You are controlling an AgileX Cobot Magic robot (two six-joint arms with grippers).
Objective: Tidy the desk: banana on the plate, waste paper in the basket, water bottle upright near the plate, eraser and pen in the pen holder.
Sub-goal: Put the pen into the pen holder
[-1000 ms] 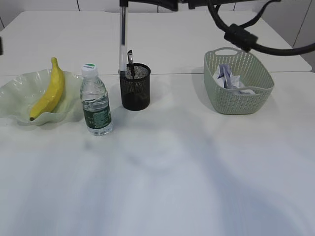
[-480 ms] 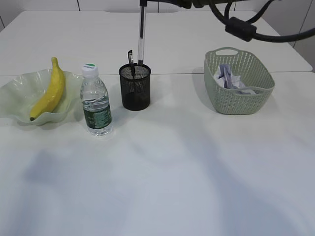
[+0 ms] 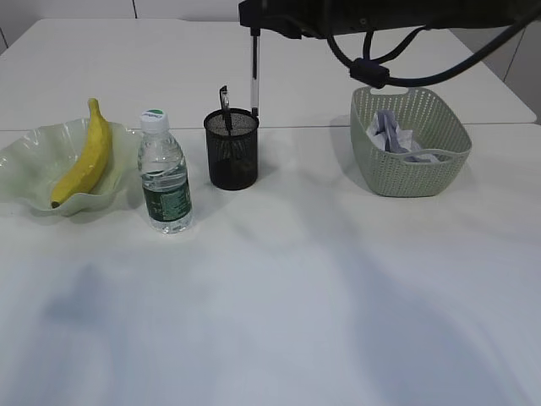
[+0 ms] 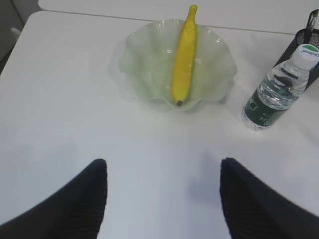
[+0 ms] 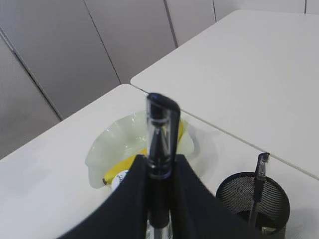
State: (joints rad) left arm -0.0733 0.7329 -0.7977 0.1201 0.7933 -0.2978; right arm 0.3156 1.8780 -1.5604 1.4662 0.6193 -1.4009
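1. The step in hand looks like the last one: dropping a pen (image 3: 254, 80) into the pen holder (image 3: 232, 150). The right end effector (image 5: 160, 172) pinches this pen near its upper part, with the cap sticking up between the two fingers (image 5: 192, 199).

2. In the exterior view the pen hangs upright, its lower tip just over the far right edge of the holder's rim. Whether the tip is inside the rim or just behind it cannot be told from this slant.

3. A second pen (image 3: 225, 108) is already standing in the holder. Something small lies at the holder's bottom in the right wrist view; it may be the eraser, but it is too small to be sure.

4. The rest looks done: the banana (image 3: 86, 156) lies on the plate (image 3: 17, 165), the bottle (image 3: 165, 173) stands upright just beside the plate, and the crumpled paper (image 3: 390, 134) sits in the basket (image 3: 409, 173).

5. The left end effector (image 4: 162, 199) is spread wide and empty, hovering over bare worktop (image 4: 65, 114) in front of the plate.

6. The next move probably calls for centring the tip over the holder's mouth, lowering it past the rim, then letting go. Too far off-centre and the pen could catch the rim and tip the light mesh cup.
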